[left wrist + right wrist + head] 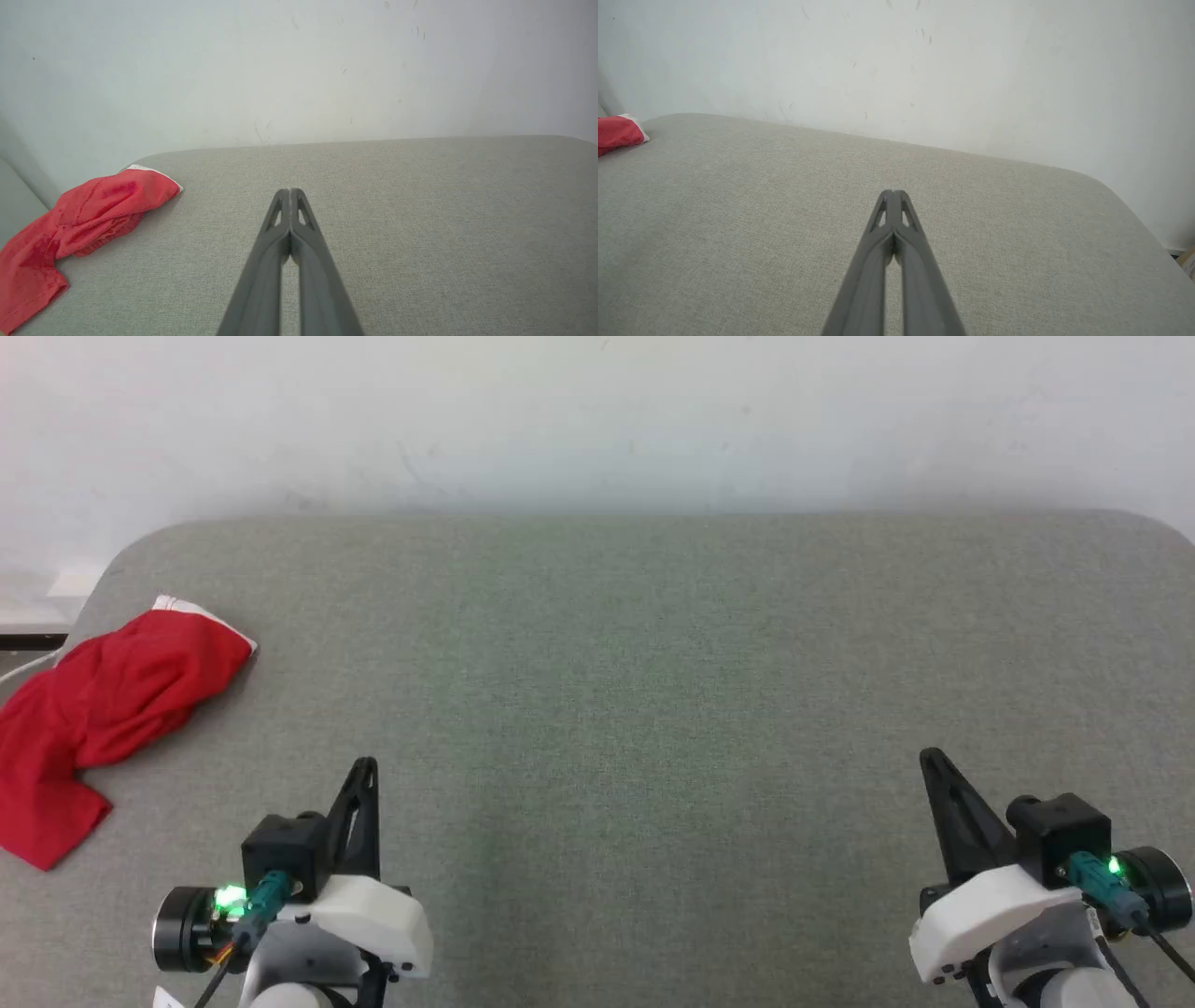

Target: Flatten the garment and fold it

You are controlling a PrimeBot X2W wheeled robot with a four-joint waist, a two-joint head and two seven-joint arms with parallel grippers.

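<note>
**Both end effectors closed, garment lying loose**

Tips of left end effector (366,767) pressed together, holding nothing, over grey table (653,653). Same for right end effector (930,758), well apart from it. Red garment (103,709) crumpled at table's left edge, white trim toward wall (597,420).

garment (103,709) on table (653,663), far left | wall (597,411) behind table
</note>
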